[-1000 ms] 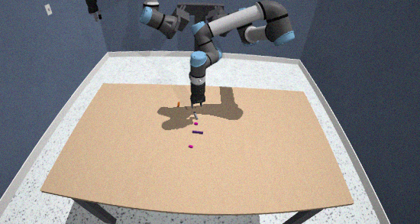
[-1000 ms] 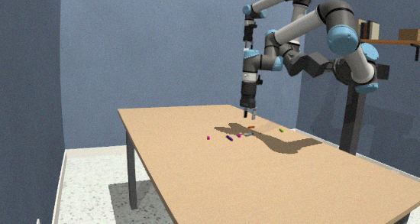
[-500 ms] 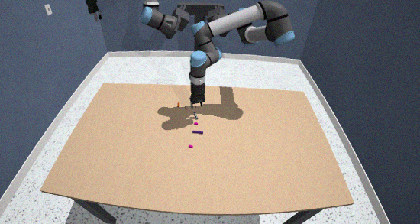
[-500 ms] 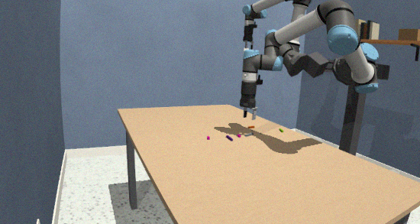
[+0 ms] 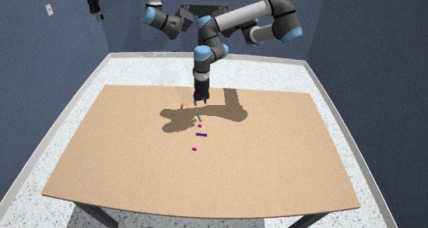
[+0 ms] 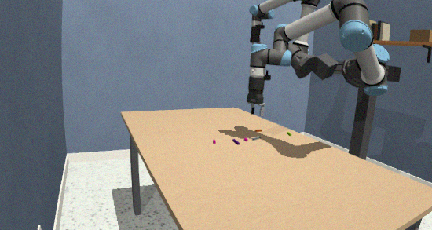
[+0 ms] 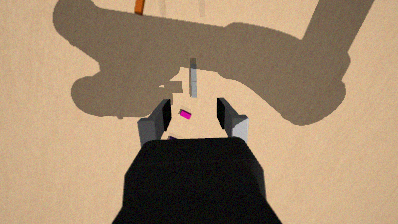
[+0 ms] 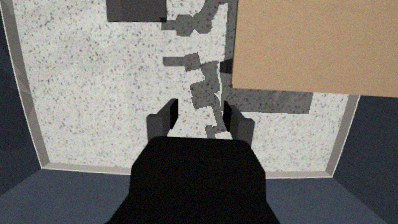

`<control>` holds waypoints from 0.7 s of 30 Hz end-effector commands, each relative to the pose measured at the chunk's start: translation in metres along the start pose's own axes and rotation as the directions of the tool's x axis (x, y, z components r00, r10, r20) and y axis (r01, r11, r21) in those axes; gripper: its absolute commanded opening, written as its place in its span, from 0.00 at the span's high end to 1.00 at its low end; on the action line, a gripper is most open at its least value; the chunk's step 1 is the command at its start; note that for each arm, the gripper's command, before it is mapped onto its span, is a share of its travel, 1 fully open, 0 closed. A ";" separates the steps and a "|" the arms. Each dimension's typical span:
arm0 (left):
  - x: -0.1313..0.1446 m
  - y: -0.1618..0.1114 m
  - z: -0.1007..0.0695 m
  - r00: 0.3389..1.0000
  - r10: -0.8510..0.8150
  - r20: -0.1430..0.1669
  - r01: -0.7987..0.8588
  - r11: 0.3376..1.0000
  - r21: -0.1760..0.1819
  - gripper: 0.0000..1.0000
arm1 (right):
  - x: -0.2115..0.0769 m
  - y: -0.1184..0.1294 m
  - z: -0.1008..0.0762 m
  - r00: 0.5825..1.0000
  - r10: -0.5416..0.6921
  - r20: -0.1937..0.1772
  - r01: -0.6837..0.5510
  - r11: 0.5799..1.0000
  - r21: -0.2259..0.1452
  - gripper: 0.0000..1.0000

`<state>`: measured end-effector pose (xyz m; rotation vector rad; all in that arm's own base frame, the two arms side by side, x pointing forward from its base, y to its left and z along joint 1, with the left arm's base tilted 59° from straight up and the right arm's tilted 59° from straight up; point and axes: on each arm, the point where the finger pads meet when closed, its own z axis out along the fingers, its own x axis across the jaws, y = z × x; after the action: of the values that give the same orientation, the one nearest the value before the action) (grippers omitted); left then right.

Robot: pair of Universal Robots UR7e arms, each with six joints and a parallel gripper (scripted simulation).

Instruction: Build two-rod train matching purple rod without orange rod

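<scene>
Slim grey rods (image 5: 199, 117) (image 6: 256, 138) (image 7: 194, 86), seemingly two set end to end to match the straight purple rod (image 5: 201, 135) (image 6: 236, 142) (image 7: 172, 138), lie toward the counter's (image 5: 117, 162) (image 6: 196, 124) (image 7: 350, 175) (image 8: 310, 45) arm-side edge, left fingers (image 5: 200, 102) (image 6: 258, 109) and right fingers (image 5: 99, 19) wide, empty.

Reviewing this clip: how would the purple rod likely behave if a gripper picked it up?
The purple rod looks straight and unbent, so it would probably stay stiff. It is slim and small beside the tabletop, so likely light.
</scene>
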<state>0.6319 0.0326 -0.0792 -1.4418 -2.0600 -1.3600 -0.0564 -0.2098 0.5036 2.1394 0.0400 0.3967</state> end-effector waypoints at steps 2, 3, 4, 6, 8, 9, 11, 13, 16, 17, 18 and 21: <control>0.000 0.000 -0.032 1.000 0.000 -0.002 0.000 1.000 0.001 0.00 | 0.000 0.000 0.000 1.000 0.000 0.000 0.000 1.000 -0.001 0.00; 0.000 0.000 -0.036 1.000 0.000 -0.002 0.000 1.000 0.001 0.00 | 0.000 0.000 0.000 1.000 0.000 0.000 0.000 1.000 -0.001 0.00; 0.000 0.000 -0.041 1.000 0.000 -0.002 0.000 1.000 0.001 0.00 | 0.000 0.000 0.000 1.000 0.000 0.000 0.000 1.000 -0.001 0.00; 0.000 0.000 -0.047 1.000 0.000 -0.002 0.000 1.000 0.001 0.00 | 0.000 0.000 0.000 1.000 0.000 0.000 0.000 1.000 -0.001 0.00; 0.000 0.000 -0.047 1.000 0.000 -0.002 0.000 1.000 0.001 0.00 | 0.000 0.000 0.000 1.000 0.000 0.000 0.000 1.000 -0.001 0.00; 0.000 0.000 -0.050 1.000 0.000 -0.002 0.000 1.000 0.001 0.00 | 0.000 0.000 0.000 1.000 0.000 0.000 0.000 1.000 -0.001 0.00; 0.000 0.000 -0.053 1.000 0.000 -0.002 0.000 1.000 0.001 0.00 | 0.000 0.000 0.000 1.000 0.000 0.000 0.000 1.000 -0.001 0.00; 0.000 0.000 -0.055 1.000 0.000 -0.002 0.000 1.000 0.001 0.00 | 0.000 0.000 0.000 1.000 0.000 0.000 0.000 1.000 -0.001 0.00; 0.000 0.000 -0.055 1.000 0.000 -0.002 0.000 1.000 0.001 0.00 | 0.000 0.000 0.000 1.000 0.000 0.000 0.000 1.000 -0.001 0.00; 0.000 0.000 -0.055 1.000 0.000 -0.002 0.000 1.000 0.001 0.00 | 0.000 0.000 0.000 1.000 0.000 0.000 0.000 1.000 -0.001 0.00; 0.000 0.000 -0.055 1.000 0.000 -0.002 0.000 1.000 0.001 0.00 | 0.000 0.000 0.000 1.000 0.000 0.000 0.000 1.000 -0.001 0.00; 0.000 0.000 -0.055 1.000 0.000 -0.002 0.000 1.000 0.001 0.00 | 0.000 0.000 0.000 1.000 0.000 0.000 0.000 1.000 -0.001 0.00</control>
<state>0.6171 -0.0112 -0.0513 -1.4385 -2.0587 -1.3590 -0.0564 -0.2098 0.5036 2.1394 0.0400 0.3967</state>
